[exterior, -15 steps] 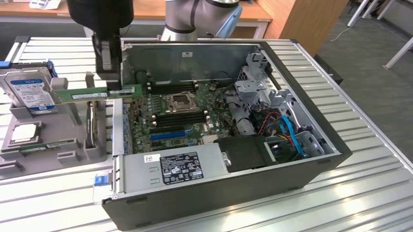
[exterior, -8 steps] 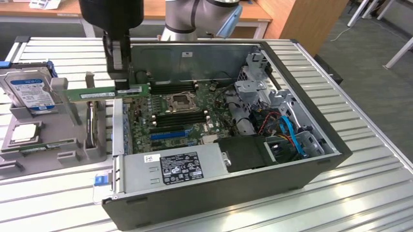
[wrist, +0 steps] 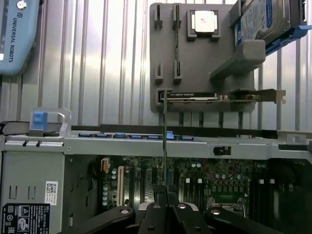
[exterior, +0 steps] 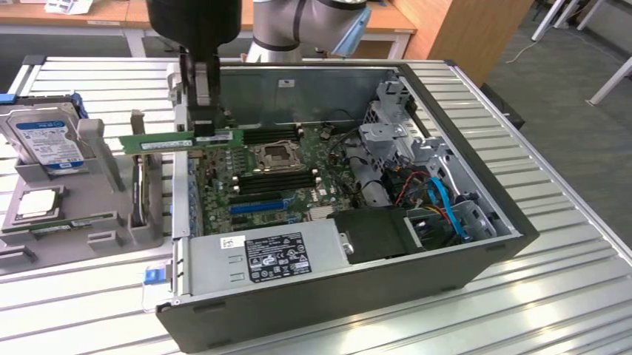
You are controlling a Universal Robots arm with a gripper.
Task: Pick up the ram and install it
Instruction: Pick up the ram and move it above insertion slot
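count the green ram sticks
2. One long green circuit-board ram stick is held by the black gripper over the dark computer case's edge; the other lies in the grey plastic holder, exterior view's left. More may be hidden.

surface (exterior: 553,296): silvery ribbed metal slats, unevenly lit, pale glare along the ridges
floor (exterior: 567,89): grey carpet beyond the surface, on the exterior view's right
desks (exterior: 94,15): light wood tops behind the surface's far edge
wooden panel (exterior: 464,33): upright, near the surface's far corner
white legs (exterior: 553,18): slanted, well beyond the surface
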